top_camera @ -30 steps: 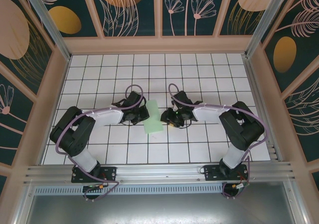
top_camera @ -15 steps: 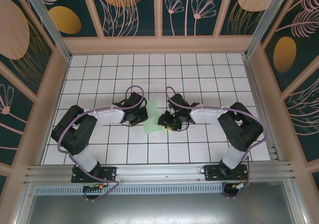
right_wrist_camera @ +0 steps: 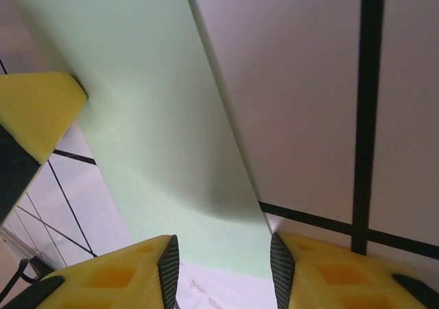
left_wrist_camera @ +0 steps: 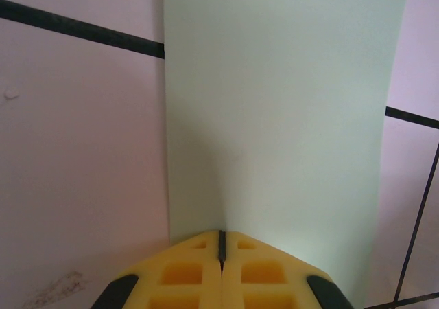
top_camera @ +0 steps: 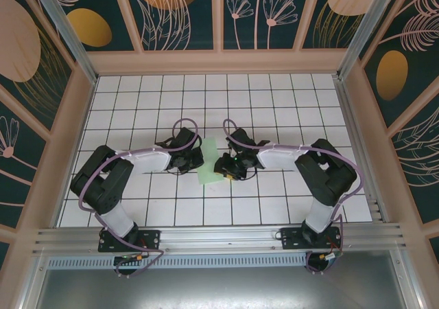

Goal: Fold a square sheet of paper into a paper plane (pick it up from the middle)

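One square sheet of paper point(top_camera: 208, 165), pale mint green and looking already doubled into a narrow strip, lies near the middle of the table point(top_camera: 288, 103), with a gripper at either long edge. We see the left gripper point(top_camera: 197, 160) at the strip's left edge, where it has finished closing over the last second. In the left wrist view its jaws are pressed together at the tip of the left gripper point(left_wrist_camera: 221, 244), and the paper point(left_wrist_camera: 274, 117) runs straight out of that seam, so we judge it pinched. The bigger change is on the other side. The right gripper point(top_camera: 225, 168) has slid from just beside the strip's right edge to over it. In the right wrist view its jaws stand apart at the right gripper point(right_wrist_camera: 219, 254), with the paper's edge point(right_wrist_camera: 158, 117) passing between them, straddled but not yet clamped. We take this to mean one side is anchored and the other is about to be gripped, so the next crease looks close. The plane itself is still some folds away.
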Controlling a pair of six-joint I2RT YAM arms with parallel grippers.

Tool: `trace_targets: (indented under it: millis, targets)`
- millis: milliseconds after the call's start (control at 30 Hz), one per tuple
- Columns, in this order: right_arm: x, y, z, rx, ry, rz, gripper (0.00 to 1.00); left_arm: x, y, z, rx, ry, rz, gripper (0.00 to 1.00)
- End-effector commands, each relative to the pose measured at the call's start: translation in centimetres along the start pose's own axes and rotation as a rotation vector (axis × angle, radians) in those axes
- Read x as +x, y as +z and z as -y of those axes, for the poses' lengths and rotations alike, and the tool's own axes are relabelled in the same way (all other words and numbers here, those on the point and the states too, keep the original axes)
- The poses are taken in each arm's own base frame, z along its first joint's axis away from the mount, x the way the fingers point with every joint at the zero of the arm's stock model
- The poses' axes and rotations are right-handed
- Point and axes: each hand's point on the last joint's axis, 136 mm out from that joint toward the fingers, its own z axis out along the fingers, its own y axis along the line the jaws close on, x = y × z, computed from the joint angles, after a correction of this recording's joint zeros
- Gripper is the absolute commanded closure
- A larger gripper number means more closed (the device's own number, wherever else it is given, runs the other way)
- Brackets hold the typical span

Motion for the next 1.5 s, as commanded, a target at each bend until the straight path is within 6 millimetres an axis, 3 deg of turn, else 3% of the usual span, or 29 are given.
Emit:
trace_targets:
  millis: [0, 367, 600, 767, 1000, 1233, 1467]
  targets:
    - [0.4, 0.7, -1.0, -0.021, -0.023, -0.025, 0.57, 2.6, 1.4, -5.0, -0.168, -0.026, -0.066, 1.00]
    - [-0.9, 0.4, -3.1, -0.100, -0.070, 0.017, 0.57, 2.8, 1.4, -4.9, -0.150, -0.033, -0.070, 1.00]
    - [-3.9, -0.9, -1.3, -0.040, -0.070, 0.111, 0.56, 2.9, 1.4, -5.1, -0.151, -0.034, -0.071, 1.00]
    - [-5.1, -0.3, -0.9, 0.001, -0.085, 0.113, 0.56, 3.0, 1.4, -5.1, -0.148, -0.039, -0.071, 1.00]
    - [-5.2, 0.9, -0.8, 0.023, -0.099, 0.078, 0.57, 3.1, 1.4, -5.2, -0.149, -0.043, -0.072, 1.00]
    - [-3.9, 1.7, -1.1, 0.040, -0.131, 0.032, 0.57, 3.2, 1.5, -5.5, -0.153, -0.050, -0.075, 1.00]
    - [-3.5, 0.8, -2.5, -0.009, -0.144, 0.034, 0.58, 3.5, 1.6, -5.8, -0.157, -0.061, -0.078, 1.00]
